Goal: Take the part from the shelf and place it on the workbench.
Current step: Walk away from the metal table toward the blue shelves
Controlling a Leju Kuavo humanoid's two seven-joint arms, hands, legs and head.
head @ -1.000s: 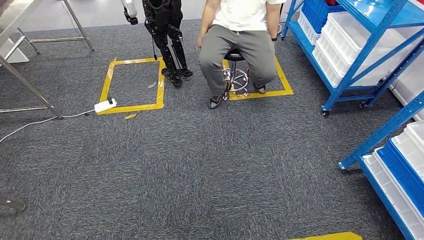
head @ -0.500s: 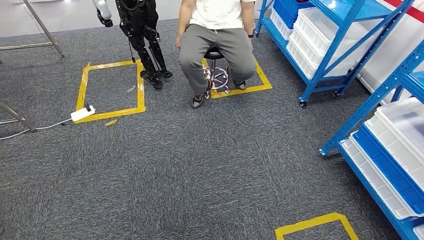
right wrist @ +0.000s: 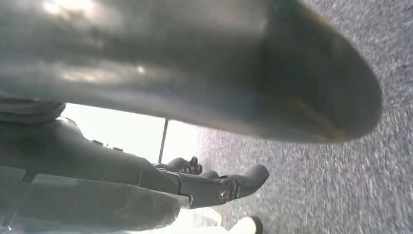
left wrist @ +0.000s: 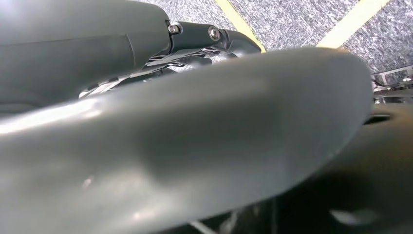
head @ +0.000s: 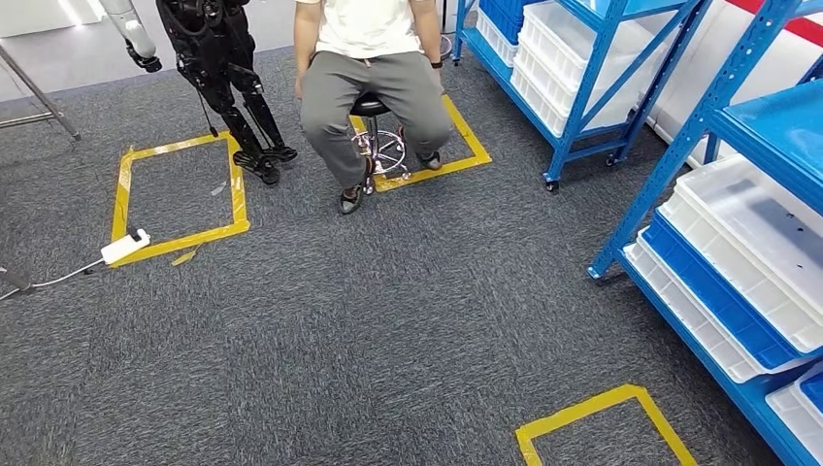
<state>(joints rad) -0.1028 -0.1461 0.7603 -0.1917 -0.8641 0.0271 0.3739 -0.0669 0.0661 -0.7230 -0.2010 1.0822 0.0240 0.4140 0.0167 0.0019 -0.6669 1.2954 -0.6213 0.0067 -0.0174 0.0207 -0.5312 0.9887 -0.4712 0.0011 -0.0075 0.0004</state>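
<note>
Blue steel shelving (head: 716, 102) stands along the right in the head view. Its low levels carry wide white trays (head: 762, 228) and a blue tray (head: 713, 282). I cannot tell a part among them. A second blue shelf unit (head: 594, 58) with white bins stands further back. My left hand (left wrist: 195, 136) hangs over grey carpet, its thick grey thumb close to the lens and its dark fingers (left wrist: 229, 40) stretched out, holding nothing. My right hand (right wrist: 170, 73) hangs the same way, fingers (right wrist: 234, 185) extended and apart from the thumb, nothing in it.
A person (head: 364, 58) sits on a wheeled stool (head: 386, 148) at the back. Beside them stands a black legged robot (head: 223, 83). Yellow tape squares (head: 180, 189) (head: 602, 427) mark the carpet. A white power strip (head: 124, 247) with a cable lies at the left.
The camera has turned to the right: the person, the black robot and the tape squares slid left, the near shelf came closer, and a yellow square rose into view at the bottom.
</note>
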